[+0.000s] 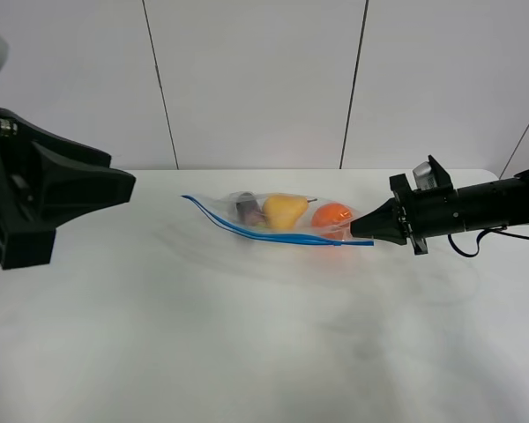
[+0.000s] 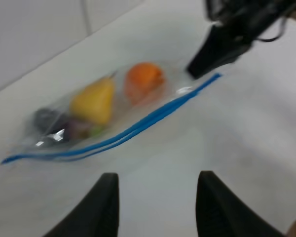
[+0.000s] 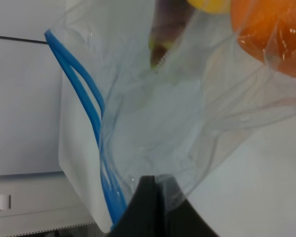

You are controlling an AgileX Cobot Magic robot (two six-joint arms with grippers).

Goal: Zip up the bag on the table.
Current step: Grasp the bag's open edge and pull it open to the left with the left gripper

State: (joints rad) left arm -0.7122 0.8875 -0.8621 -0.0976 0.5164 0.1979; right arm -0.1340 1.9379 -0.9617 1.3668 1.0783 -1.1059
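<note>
The clear bag lies on the white table toward the back. Its blue zipper strip runs along the near edge, and its two lines stand apart in the left wrist view. An orange, a yellow pear and a dark eggplant show through. My right gripper is shut on the bag's right corner, pinching the plastic beside the strip. My left gripper is open and empty, held above the table well to the left of the bag.
White wall panels stand behind the table's far edge. The table's rounded back right corner lies behind my right arm. Bare tabletop lies in front of the bag.
</note>
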